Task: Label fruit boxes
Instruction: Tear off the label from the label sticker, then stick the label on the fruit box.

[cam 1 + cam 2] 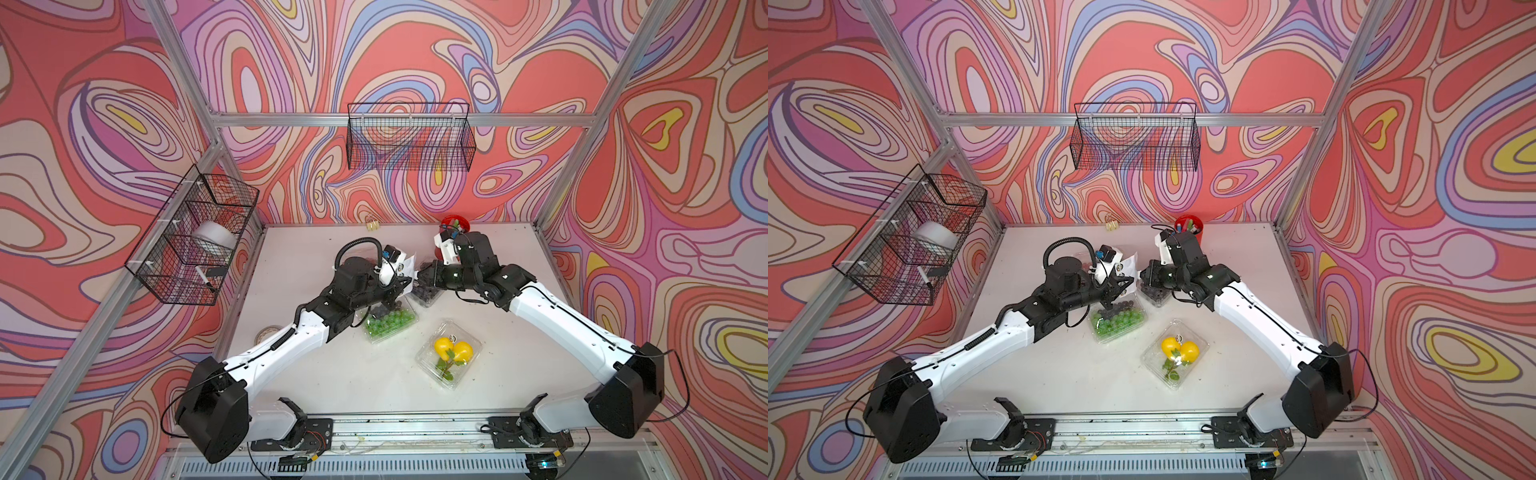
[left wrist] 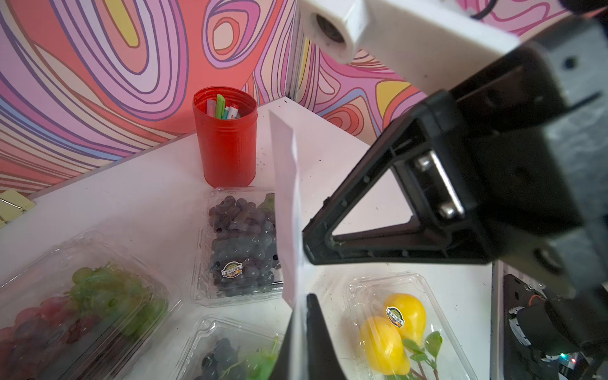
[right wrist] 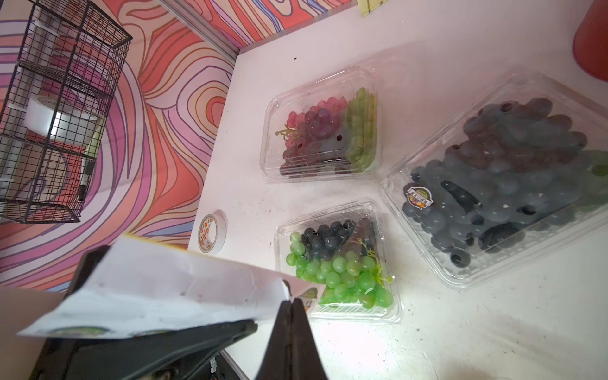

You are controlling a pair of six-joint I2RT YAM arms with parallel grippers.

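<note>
Several clear fruit boxes lie on the white table (image 1: 291,374). They hold red-green grapes (image 3: 320,131), dark purple grapes (image 3: 500,184), green-and-dark grapes (image 1: 388,322) and two lemons (image 1: 451,353). The dark grape box (image 2: 241,243) and the lemon box (image 2: 401,325) each carry a round sticker. My left gripper (image 2: 299,329) is shut on the white sticker sheet (image 2: 286,197), held above the boxes. My right gripper (image 3: 291,306) meets it tip to tip and is shut on a sticker (image 3: 309,297) at the sheet's corner (image 3: 164,286). In both top views the grippers (image 1: 409,280) (image 1: 1142,276) touch over the dark grape box.
A red pen cup (image 2: 227,148) stands at the back of the table near the right arm. A tape roll (image 3: 212,232) lies at the left edge. Gold binder clips (image 1: 372,225) sit by the back wall. Wire baskets (image 1: 409,137) (image 1: 195,237) hang on the back and left walls.
</note>
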